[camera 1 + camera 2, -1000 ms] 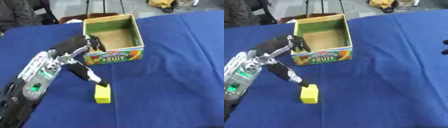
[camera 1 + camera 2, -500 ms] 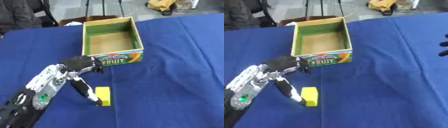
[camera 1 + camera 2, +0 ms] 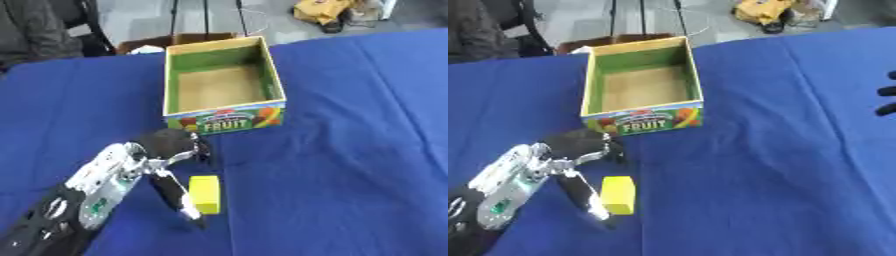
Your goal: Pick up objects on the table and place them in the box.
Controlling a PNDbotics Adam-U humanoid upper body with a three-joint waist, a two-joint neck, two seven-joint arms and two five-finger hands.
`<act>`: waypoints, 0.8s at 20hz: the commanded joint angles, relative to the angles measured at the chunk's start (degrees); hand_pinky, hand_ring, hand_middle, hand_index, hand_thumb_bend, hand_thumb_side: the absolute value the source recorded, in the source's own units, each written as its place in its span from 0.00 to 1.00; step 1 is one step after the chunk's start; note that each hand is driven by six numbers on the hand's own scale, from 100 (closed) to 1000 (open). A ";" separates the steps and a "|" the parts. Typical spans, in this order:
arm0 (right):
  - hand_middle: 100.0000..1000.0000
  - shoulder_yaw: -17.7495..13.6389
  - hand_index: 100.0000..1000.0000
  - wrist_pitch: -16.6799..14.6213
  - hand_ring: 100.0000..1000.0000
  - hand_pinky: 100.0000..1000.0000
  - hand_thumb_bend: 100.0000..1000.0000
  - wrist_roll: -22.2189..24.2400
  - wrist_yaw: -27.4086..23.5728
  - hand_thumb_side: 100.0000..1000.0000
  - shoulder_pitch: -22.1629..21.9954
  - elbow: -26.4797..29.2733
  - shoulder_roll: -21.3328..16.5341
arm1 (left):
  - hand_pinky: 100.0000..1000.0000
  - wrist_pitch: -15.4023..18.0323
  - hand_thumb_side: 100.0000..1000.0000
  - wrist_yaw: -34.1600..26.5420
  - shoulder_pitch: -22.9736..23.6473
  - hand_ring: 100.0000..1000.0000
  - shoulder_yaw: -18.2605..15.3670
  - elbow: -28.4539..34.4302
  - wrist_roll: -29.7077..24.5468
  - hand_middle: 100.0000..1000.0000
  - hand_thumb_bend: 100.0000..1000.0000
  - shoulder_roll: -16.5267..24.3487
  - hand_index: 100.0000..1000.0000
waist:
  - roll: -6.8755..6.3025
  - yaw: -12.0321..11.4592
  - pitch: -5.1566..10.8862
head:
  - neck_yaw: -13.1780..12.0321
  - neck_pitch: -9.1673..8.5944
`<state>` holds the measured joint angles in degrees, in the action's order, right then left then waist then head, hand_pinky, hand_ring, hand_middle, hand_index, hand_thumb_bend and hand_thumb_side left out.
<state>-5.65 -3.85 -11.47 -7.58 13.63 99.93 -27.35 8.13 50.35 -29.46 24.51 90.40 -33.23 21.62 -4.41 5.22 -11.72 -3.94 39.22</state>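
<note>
Left eye view shows the yellow block (image 3: 206,194) on the blue desk (image 3: 350,165), near the empty box (image 3: 223,85) – likely light and rigid, best pinched across its long sides; left hand (image 3: 162,150) spread beside it, holding nothing

Left arm in shot now: silver-grey forearm casing with dark cut-outs and a small green spot low on it, going black toward the elbow. The left robot hand (image 3: 166,145) is black across the knuckles, long black digits with silver joints. At the right edge, only black fingertips of the right robot hand (image 3: 886,100).
</note>
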 commanded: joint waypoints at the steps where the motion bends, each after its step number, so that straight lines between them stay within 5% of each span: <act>1: 0.63 -0.40 0.79 -0.10 0.58 0.39 0.21 0.21 -0.09 0.69 0.74 0.54 -0.91 | 0.47 0.04 0.50 0.62 -0.36 0.50 -0.03 -0.37 0.68 0.49 0.91 -0.04 0.65 | 0.43 -0.01 0.79 | 0.02 -0.53; 9: 0.63 -0.51 0.79 -0.14 0.58 0.39 0.24 0.13 -0.12 0.69 0.66 0.49 -0.81 | 0.21 -1.61 0.46 -4.22 -0.03 0.24 -0.48 -2.17 8.21 0.20 0.58 -1.00 0.37 | 0.52 0.19 0.83 | 0.08 -0.72; 16: 0.63 -0.61 0.79 -0.19 0.58 0.39 0.24 0.12 -0.11 0.69 0.48 0.37 -0.76 | 0.17 -4.03 0.45 -11.09 -1.76 0.20 -3.28 1.91 15.33 0.14 0.53 -0.25 0.32 | 0.59 0.09 1.10 | 0.29 -0.86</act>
<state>-5.66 -3.80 -11.38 -7.59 13.62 99.79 -27.28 4.42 40.38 -30.06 22.49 90.45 -18.95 20.19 -4.20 5.31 -11.61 -3.85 39.00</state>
